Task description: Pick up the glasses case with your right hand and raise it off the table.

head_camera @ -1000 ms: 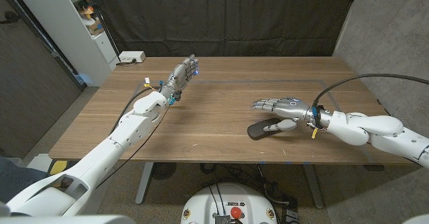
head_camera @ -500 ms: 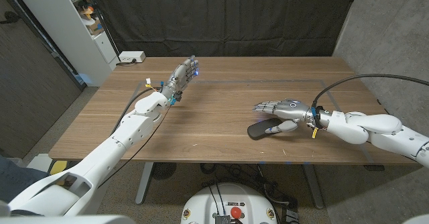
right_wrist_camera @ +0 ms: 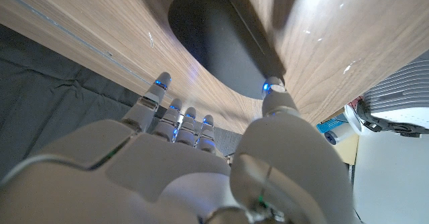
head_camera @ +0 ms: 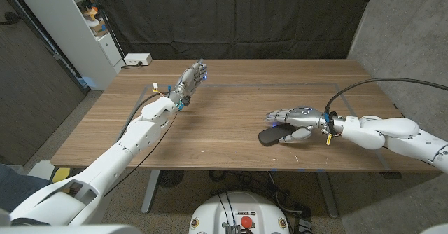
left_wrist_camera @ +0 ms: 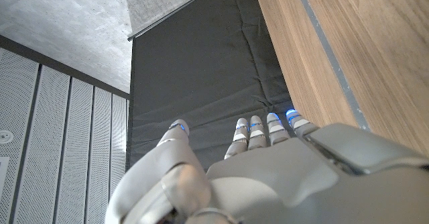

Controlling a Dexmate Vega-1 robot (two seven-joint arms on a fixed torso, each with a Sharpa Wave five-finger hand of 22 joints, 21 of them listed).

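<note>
Left arm reaching from the lower left corner of the head view up toward the upper middle, nearly straight. Left hand [head_camera: 192, 77] at its end, fingers extended and close together, holding nothing; in the left wrist view [left_wrist_camera: 268, 177] fingers straight, thumb set apart to one side, blue lights at the tips. Right arm entering from the right edge of the head view, forearm pointing toward frame centre, a black cable looping above it. Right hand [head_camera: 294, 118] right of centre, back up, fingers stretched out, thumb tucked below; in the right wrist view [right_wrist_camera: 201, 163] fingers side by side, thumb apart from them.
</note>
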